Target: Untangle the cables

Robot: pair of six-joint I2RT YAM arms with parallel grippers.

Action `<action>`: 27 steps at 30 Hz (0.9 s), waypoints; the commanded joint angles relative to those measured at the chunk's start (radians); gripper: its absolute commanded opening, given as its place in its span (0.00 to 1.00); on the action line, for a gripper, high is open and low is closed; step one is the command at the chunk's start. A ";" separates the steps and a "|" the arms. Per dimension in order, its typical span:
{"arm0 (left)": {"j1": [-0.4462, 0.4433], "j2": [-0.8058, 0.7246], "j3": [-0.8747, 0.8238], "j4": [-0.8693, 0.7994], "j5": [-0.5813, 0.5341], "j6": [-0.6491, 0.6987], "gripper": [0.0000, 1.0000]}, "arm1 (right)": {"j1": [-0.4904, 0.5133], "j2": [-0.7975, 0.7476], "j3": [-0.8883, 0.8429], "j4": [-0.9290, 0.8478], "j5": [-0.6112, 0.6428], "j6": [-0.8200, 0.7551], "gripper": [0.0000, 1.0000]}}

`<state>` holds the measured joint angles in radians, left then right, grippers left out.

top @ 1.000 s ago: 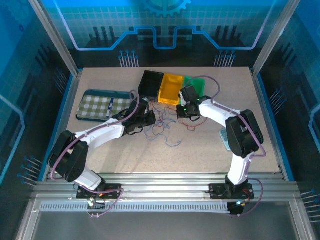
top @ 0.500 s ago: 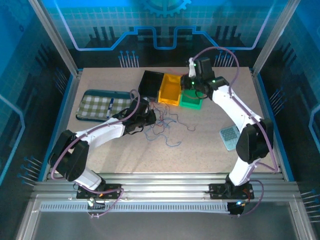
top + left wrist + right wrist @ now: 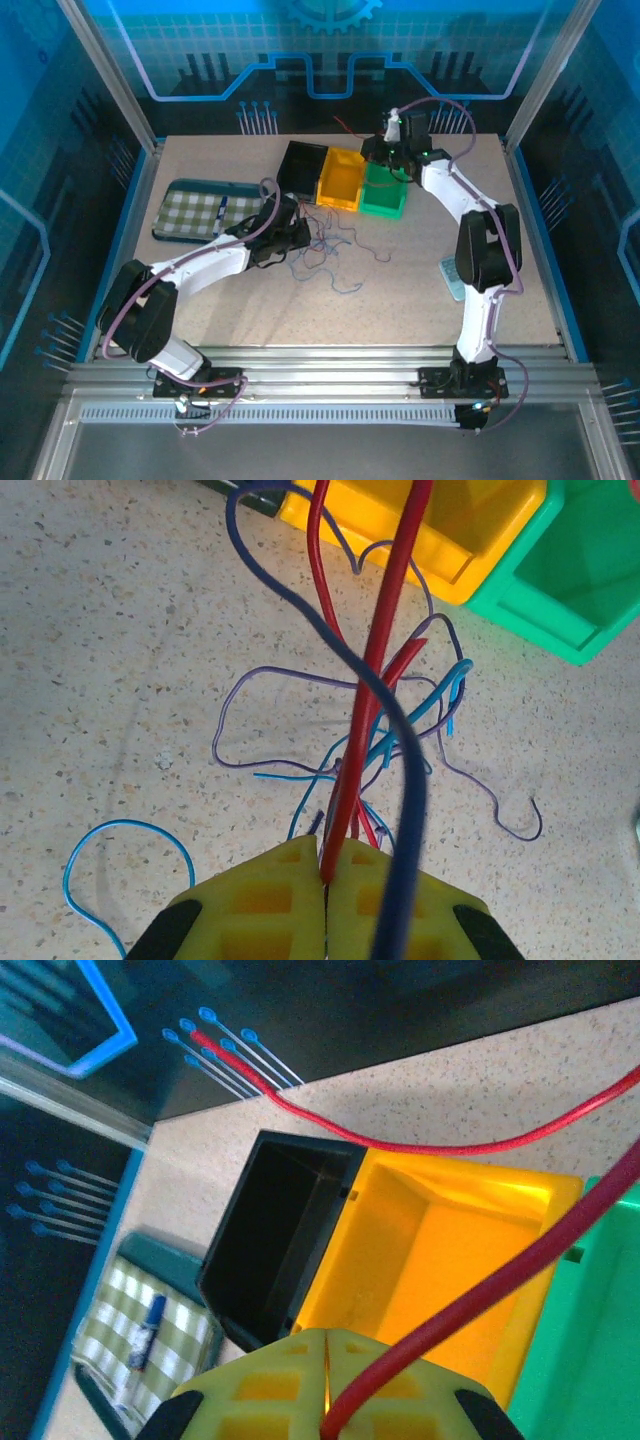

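Observation:
The cables (image 3: 330,250) lie as a wispy tangle of red, blue and purple wires mid-table. My left gripper (image 3: 303,237) sits low at the tangle's left edge. In the left wrist view its yellow fingers (image 3: 270,905) are shut on a red cable (image 3: 372,695), and a dark blue wire (image 3: 405,810) crosses over them. My right gripper (image 3: 392,127) is raised at the back over the green bin (image 3: 382,192). It is shut on another red cable (image 3: 500,1280), which arcs away over the table's far edge.
Black (image 3: 300,168), yellow (image 3: 340,178) and green bins stand in a row behind the tangle. A checked tray (image 3: 205,210) holding a pen (image 3: 148,1328) lies at the left. A small teal pad (image 3: 455,275) lies beside the right arm.
My right gripper has risen from the tangle and swung back over the green bin, drawing a red cable with it. The left arm has stayed put.

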<state>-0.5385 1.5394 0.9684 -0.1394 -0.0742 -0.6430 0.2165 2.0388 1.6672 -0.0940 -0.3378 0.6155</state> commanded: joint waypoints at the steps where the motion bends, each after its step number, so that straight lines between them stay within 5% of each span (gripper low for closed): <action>1: 0.002 -0.001 0.060 -0.067 -0.025 0.043 0.00 | -0.048 0.036 -0.106 0.282 -0.080 0.157 0.00; 4: 0.002 0.002 0.079 -0.103 -0.027 0.052 0.00 | -0.064 0.039 -0.174 0.338 -0.035 0.150 0.00; 14: -0.001 0.004 0.083 -0.139 -0.033 0.052 0.00 | -0.062 0.018 -0.160 0.022 0.213 -0.024 0.00; 27: -0.008 0.044 0.096 -0.097 -0.019 0.049 0.00 | -0.014 0.091 0.117 -0.461 0.304 -0.230 0.00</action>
<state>-0.5396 1.5669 1.0321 -0.2535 -0.0925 -0.6025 0.1833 2.0827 1.7279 -0.3950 -0.0761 0.4461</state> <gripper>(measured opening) 0.063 0.063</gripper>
